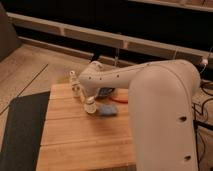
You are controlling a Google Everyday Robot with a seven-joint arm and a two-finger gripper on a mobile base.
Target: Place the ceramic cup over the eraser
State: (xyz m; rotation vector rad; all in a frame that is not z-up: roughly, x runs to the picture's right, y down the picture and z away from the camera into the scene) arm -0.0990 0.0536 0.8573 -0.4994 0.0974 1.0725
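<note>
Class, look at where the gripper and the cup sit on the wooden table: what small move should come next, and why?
Probably lower slowly: the gripper sits right above the ceramic cup, which is low over the wooden table beside the blue pad. The eraser is not visible, so check placement first.

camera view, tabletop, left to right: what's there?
Slim clear bottle → ceramic cup, with the pincer right at it → flat blue pad → thin orange-red object. All lie on the wooden table. The eraser is not visible.
</note>
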